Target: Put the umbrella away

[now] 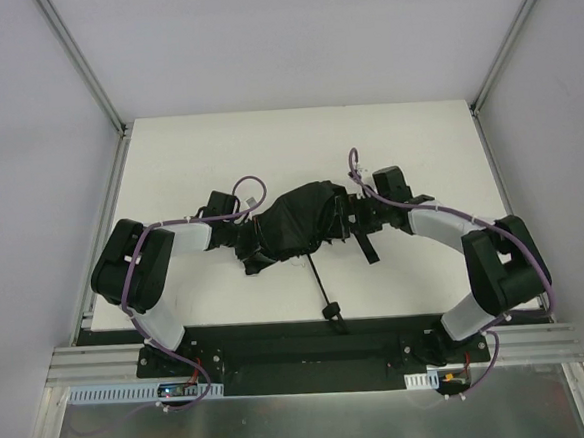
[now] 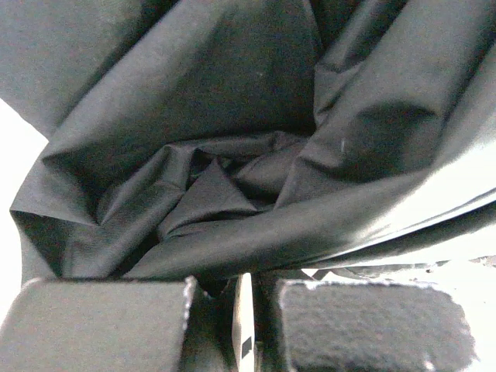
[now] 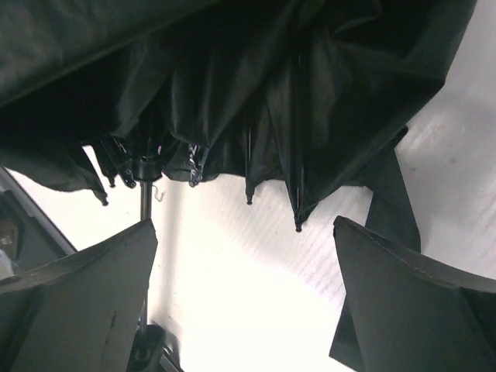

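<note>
The umbrella (image 1: 300, 221) lies as a crumpled black bundle in the middle of the white table (image 1: 197, 155). Its thin shaft (image 1: 318, 281) runs toward me and ends at the knob handle (image 1: 332, 312). My left gripper (image 1: 252, 246) is at the bundle's left end. In the left wrist view its jaws (image 2: 232, 318) stand nearly together with black umbrella fabric (image 2: 232, 139) and a white strip pinched between them. My right gripper (image 1: 352, 221) is at the bundle's right end. It is open (image 3: 244, 287), with bare table between the fingers. The umbrella's rib tips (image 3: 249, 200) hang just ahead of it.
The shaft (image 3: 144, 205) and handle (image 3: 147, 349) show by the right gripper's left finger. A loose black flap (image 1: 368, 246) of the umbrella lies under the right gripper. The black base rail (image 1: 300, 339) runs along the near edge.
</note>
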